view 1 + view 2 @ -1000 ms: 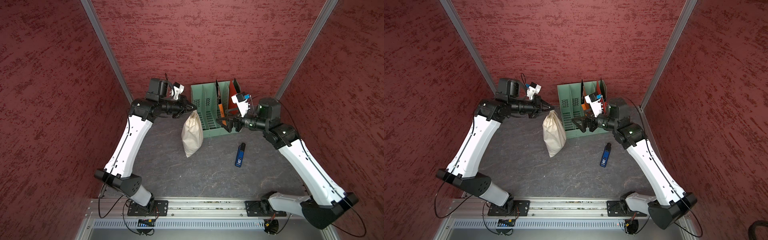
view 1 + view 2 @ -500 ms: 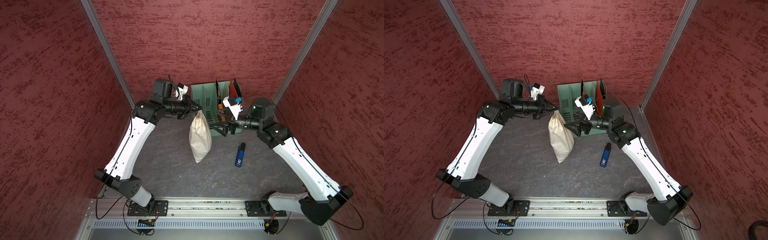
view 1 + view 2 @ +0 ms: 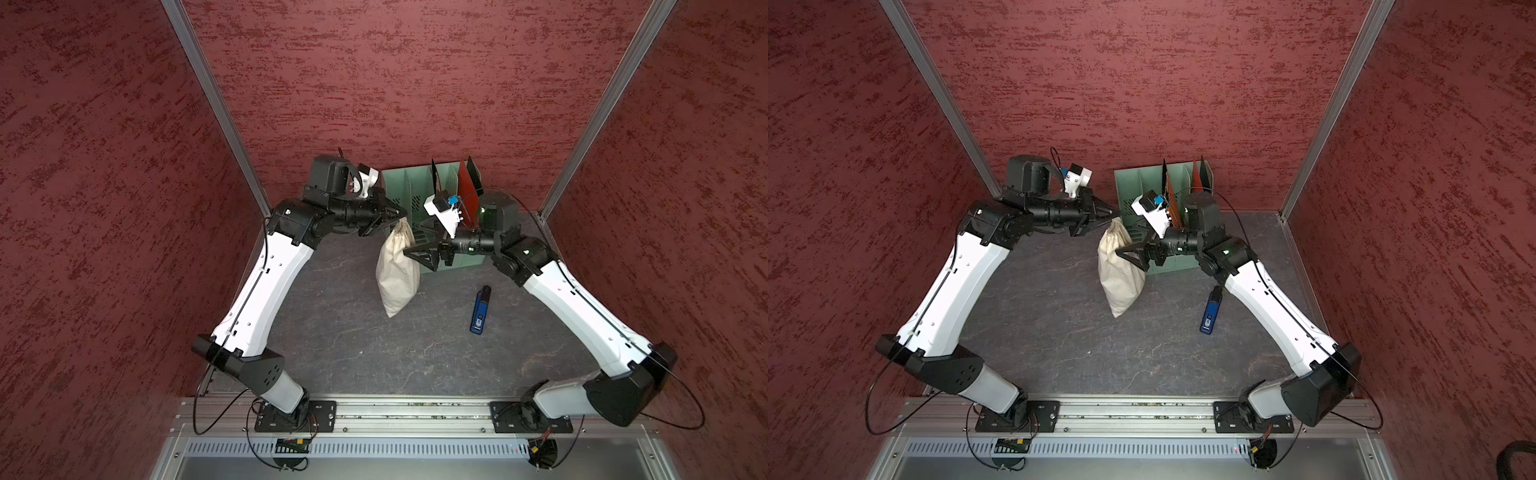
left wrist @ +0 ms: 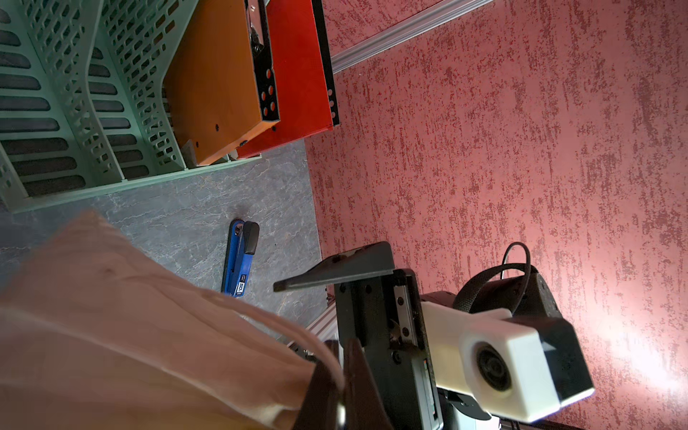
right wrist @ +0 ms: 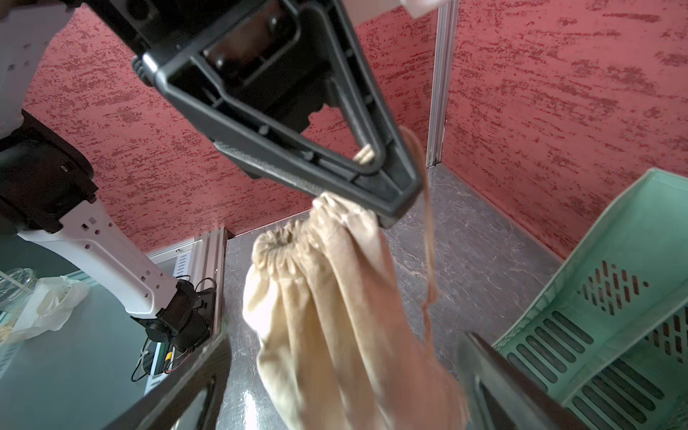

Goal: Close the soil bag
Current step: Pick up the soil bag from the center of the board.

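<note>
Up above the grey table [image 3: 353,357], in front of the green file rack [image 3: 401,187], the soil bag [image 3: 397,270] dangles from the left gripper [image 3: 395,217]. Its jaws are pinched tight on the gathered mouth, right where the cord comes out. I can't tell whether the bag's bottom corner touches down.

The right gripper [image 3: 417,241] sits just beside the neck, jaws spread wide and holding nothing.

That cloth looks soft and wrinkly and it sags under its fill. I'd call it floppy, fairly light and ready to swing, neither fragile nor slippery.

The best hold looks like the thin cord [image 5: 429,260] trailing down the side, or the neck under the puckered opening [image 5: 279,244], which isn't fully cinched.

Head count:
- one bag
- one loose cord strand in sight
- one rack
- one orange folder [image 4: 219,82]
- one red folder [image 4: 298,74]
- one blue hand tool [image 3: 480,309]
</note>
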You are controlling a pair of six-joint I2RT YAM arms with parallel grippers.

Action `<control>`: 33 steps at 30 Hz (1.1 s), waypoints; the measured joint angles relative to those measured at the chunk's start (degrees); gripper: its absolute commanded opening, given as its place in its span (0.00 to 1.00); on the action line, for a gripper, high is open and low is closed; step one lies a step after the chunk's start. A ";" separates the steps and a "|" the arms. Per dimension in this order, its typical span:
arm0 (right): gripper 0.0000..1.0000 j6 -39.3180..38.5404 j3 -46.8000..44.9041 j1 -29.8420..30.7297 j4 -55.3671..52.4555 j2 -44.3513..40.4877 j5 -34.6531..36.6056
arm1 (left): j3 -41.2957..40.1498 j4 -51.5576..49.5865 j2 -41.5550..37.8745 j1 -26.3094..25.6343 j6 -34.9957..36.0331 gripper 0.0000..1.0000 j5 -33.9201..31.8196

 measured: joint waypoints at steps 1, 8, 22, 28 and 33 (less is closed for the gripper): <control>0.98 -0.09 0.09 0.17 0.02 0.13 0.00 | 0.33 0.00 0.33 -0.11 0.00 0.00 -0.02; 0.93 -0.94 0.11 1.03 -0.02 1.01 0.04 | 2.64 -0.02 2.12 -1.18 -0.55 0.00 -0.31; 0.51 -2.14 -2.12 1.20 1.25 1.31 0.63 | 7.98 -1.01 4.52 -1.86 -0.63 0.00 -0.92; 0.15 -1.70 -3.67 1.27 2.34 0.83 2.08 | 8.00 -1.79 4.52 -1.99 -0.66 0.00 -0.90; 0.00 -1.01 -3.67 1.31 2.51 0.48 2.62 | 8.39 -1.84 4.52 -2.10 -0.66 0.00 -0.90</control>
